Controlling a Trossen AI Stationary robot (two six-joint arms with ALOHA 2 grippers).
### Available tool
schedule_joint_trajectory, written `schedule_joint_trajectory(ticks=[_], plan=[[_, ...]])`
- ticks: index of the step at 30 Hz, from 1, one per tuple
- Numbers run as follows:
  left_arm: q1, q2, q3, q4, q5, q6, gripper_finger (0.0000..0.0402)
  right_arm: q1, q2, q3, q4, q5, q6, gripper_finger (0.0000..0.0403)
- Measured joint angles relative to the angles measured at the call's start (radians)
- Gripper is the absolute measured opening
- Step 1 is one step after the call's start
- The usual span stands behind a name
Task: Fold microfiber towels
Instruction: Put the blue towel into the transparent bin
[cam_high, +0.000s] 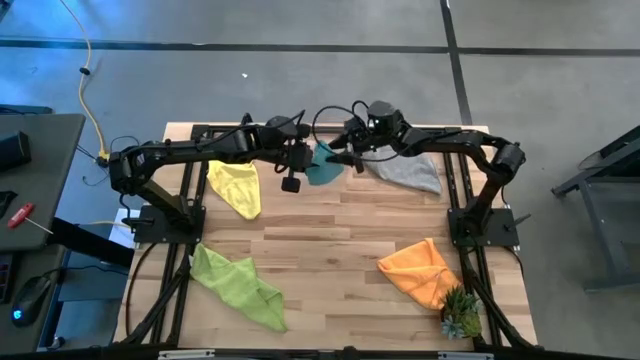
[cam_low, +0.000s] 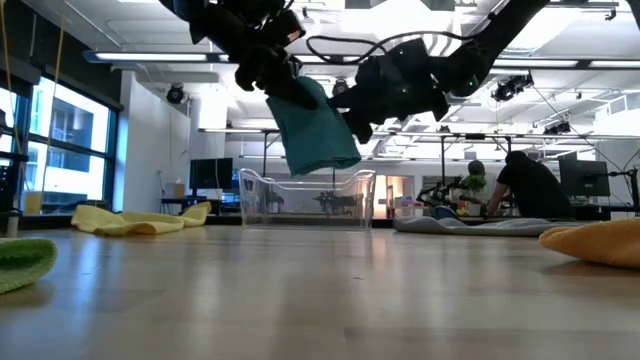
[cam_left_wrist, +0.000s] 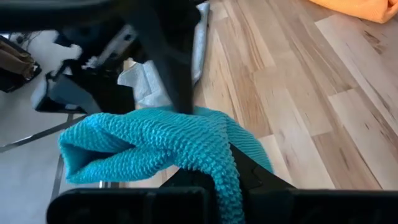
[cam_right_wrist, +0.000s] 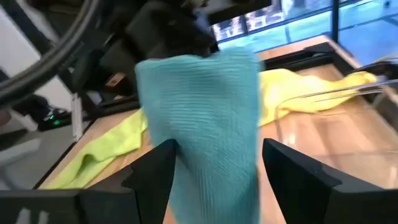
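High view puts both arms over the far middle of the surface (cam_high: 330, 235), where your left end effector (cam_high: 312, 158) is clamped on the teal towel (cam_high: 323, 166) and holds it up in the air. From the low view you see that towel (cam_low: 312, 130) hanging folded, well clear of the wood. Your right end effector (cam_right_wrist: 217, 168) has its fingers spread wide on either side of the hanging cloth, gripping nothing.

Around them, you have the grey towel (cam_high: 408, 171) lying just beside the right arm at the far edge, and the yellow towel (cam_high: 236, 187) crumpled under the left arm. The lime green towel (cam_high: 238, 285) sits near the near left corner and the orange towel (cam_high: 421, 271) near the near right, with the small spiky plant (cam_high: 461, 313) touching or just beside it at the surface's edge. A clear bin (cam_low: 307, 199) stands on the far side, right below and behind the hanging teal cloth.

You have bare wood across the middle, between the four resting towels. Two people (cam_low: 515, 185) are in the room well beyond the far edge.
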Motion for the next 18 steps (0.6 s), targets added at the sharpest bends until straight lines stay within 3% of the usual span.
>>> schedule_joint_trajectory(ticks=[6,12,18], plan=[[-0.039,0.0,0.0,-0.002,-0.047,0.076,0.0,-0.028,0.0,0.0,0.0,-0.068,0.004,0.0236],[-0.123,0.005,-0.001,-0.002,-0.231,0.283,0.0,-0.013,0.0,0.0,-0.02,-0.127,-0.03,0.0269],[-0.192,0.006,-0.002,0.002,-0.377,0.359,0.0,0.012,0.0,0.0,-0.028,-0.118,-0.119,0.0295]])
